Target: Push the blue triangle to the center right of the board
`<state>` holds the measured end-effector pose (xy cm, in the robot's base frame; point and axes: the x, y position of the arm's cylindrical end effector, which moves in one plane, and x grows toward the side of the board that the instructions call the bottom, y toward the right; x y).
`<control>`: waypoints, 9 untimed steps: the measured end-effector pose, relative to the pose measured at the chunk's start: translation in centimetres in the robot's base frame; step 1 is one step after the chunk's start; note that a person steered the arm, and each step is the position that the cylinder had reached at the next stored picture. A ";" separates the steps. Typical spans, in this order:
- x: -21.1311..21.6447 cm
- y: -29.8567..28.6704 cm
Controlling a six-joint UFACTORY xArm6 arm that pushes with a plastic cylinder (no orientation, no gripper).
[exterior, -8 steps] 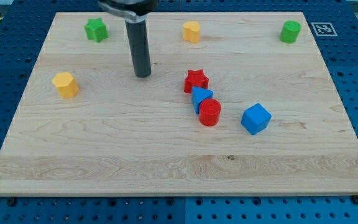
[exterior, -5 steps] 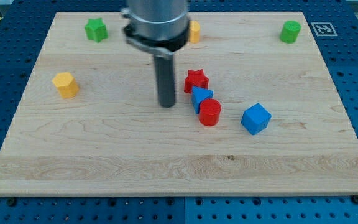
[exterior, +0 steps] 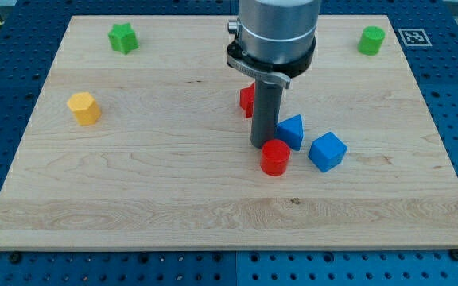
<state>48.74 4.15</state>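
The blue triangle [exterior: 292,130] lies near the middle of the wooden board [exterior: 133,191], a little right of center. My tip [exterior: 261,144] stands right against its left side. A red cylinder [exterior: 275,157] sits just below the tip and touches or nearly touches the triangle. A blue cube [exterior: 327,152] lies just right of the triangle. A red star [exterior: 246,101] is partly hidden behind the rod, above the tip.
A yellow block [exterior: 83,108] sits at the left. A green star [exterior: 122,37] is at the top left and a green cylinder [exterior: 371,40] at the top right. The arm's body hides the top middle of the board.
My tip has moved right and down to the blue triangle, which has shifted right toward the blue cube. The red cylinder has slid down a little. The arm now hides the top yellow block.
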 end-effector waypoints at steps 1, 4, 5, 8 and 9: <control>0.3 1.8; -6.2 7.3; -7.9 6.2; -6.1 15.3; -6.7 13.6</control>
<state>41.99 17.78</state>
